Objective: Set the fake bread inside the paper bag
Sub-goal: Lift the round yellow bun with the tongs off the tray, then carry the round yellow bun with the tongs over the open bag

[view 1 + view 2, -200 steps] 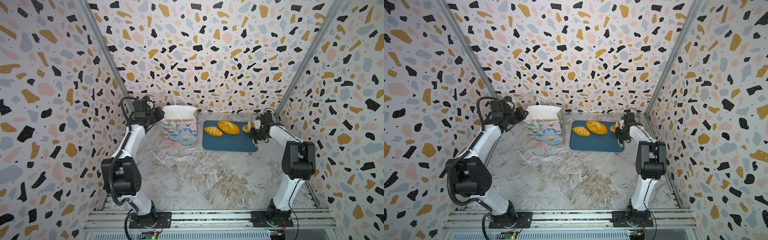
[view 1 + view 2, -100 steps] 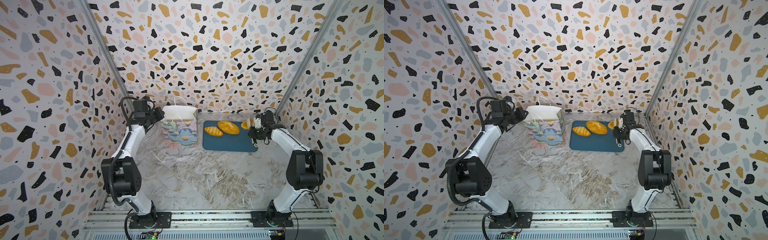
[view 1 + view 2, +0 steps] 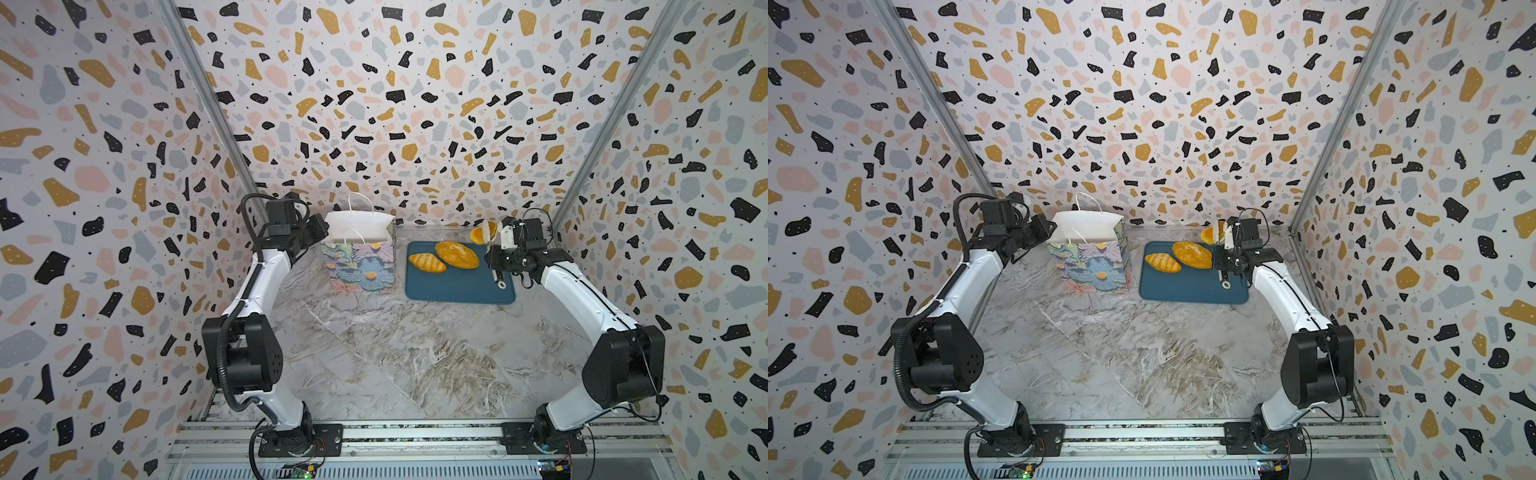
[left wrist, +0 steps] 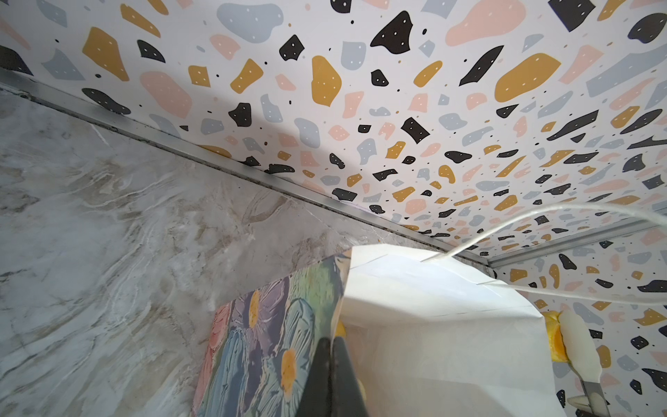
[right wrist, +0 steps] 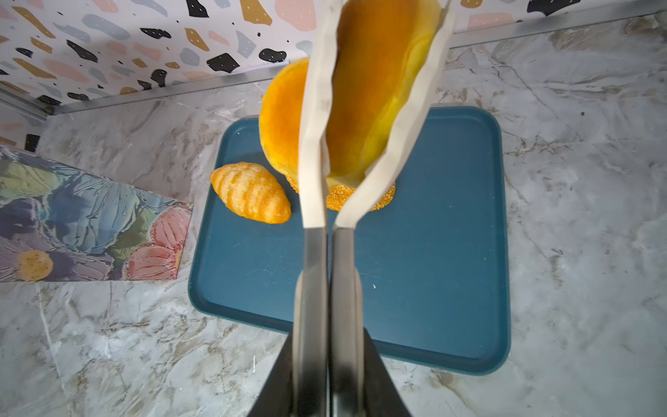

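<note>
right jaws squeeze the tongs [image 5: 310, 270] closed on a roll [image 5: 375, 90], held up over the tray [image 5: 433, 252]. left jaws pinch the paper bag [image 3: 359, 266] rim to hold it open. croissant [image 3: 427, 262] and loaf [image 3: 456, 254] wait on the tray.

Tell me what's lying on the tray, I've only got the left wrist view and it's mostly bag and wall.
Observer: Two pieces lie on the teal tray: a striped croissant and a speckled oval loaf.
Operator: What's holding that bread at the edge of my picture?
Observer: Tongs; the right hand is shut on their metal handles, with a smooth roll between the blades.
Operator: Is it over the bag yet?
Observer: No. In both top views the roll hangs near the tray's far right corner, well to the right of the paper bag.
</note>
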Motion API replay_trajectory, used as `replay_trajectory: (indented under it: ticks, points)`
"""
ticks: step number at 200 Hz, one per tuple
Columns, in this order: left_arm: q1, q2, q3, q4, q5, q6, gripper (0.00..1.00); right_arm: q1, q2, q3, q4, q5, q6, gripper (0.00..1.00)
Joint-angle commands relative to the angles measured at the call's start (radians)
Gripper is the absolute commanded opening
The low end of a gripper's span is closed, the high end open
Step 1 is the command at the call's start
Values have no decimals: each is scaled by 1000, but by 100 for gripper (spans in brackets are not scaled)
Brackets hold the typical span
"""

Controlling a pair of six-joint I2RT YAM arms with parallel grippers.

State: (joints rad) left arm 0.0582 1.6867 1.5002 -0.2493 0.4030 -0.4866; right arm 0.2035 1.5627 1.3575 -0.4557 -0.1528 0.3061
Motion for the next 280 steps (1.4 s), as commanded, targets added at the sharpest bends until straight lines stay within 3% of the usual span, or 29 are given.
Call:
replay_trajectory:
  ticks: [1,141,280]
  points:
    - [5,-30,-8,17,8,7,0,24,-60,43,25,19,22,21]
    - [5,-35,-9,20,7,3,0,258,-69,201,18,125,45,21]
    - [5,-33,-11,21,7,7,0,459,41,431,-2,199,8,22]
